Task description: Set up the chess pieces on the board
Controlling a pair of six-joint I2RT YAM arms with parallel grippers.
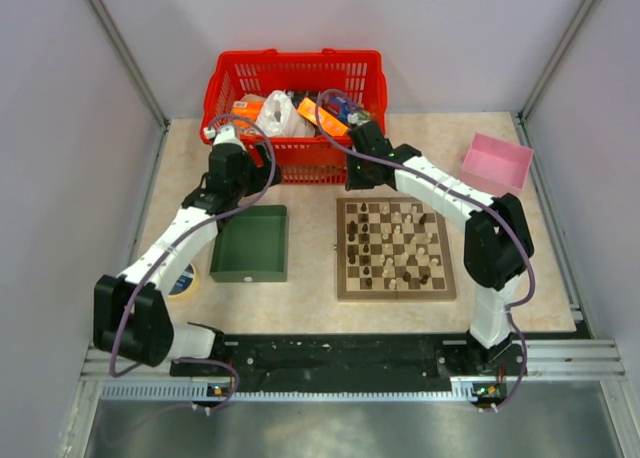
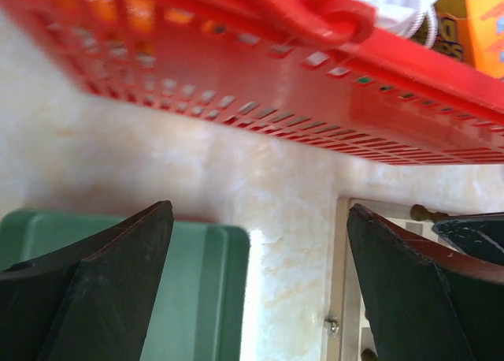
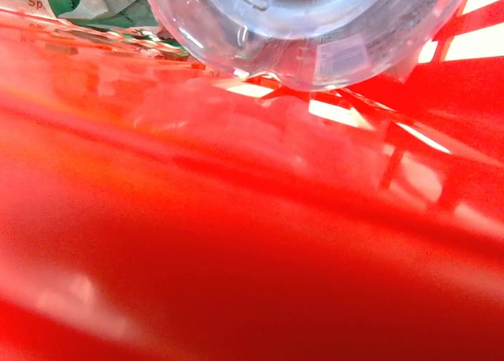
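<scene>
First, nearest us, the two arm bases sit on the black rail at the table's near edge. Just beyond them the board (image 1: 396,248) lies flat, right of centre. The chess pieces (image 1: 398,240) stand on it with the dark ones mostly in two rows along the left side and the pale ones scattered to the right; we judge the set-up well under way. A green tray (image 1: 250,243) lies left of the board, apart from it. Farther on, the left gripper (image 2: 260,298) hangs just beyond the tray, at the front rim of the red basket, its fingers (image 2: 102,290) wide apart with nothing between them. The right gripper (image 1: 358,146) is at the front rim of the red basket (image 1: 295,78), so close that its own camera shows only blurred red plastic and a clear bottle (image 3: 315,30). Its jaws are together, but we cannot tell whether anything is held. For the step, we would bring a gripper over the board, descend straight down on one piece at the edge of the cluster, grip its body low, and lift clear before travelling, since the neighbours stand close and look easy to tip. A pink tray (image 1: 497,161) sits at the far right. The tabletop is pale marbled beige; plain grey walls with aluminium rails enclose it.
</scene>
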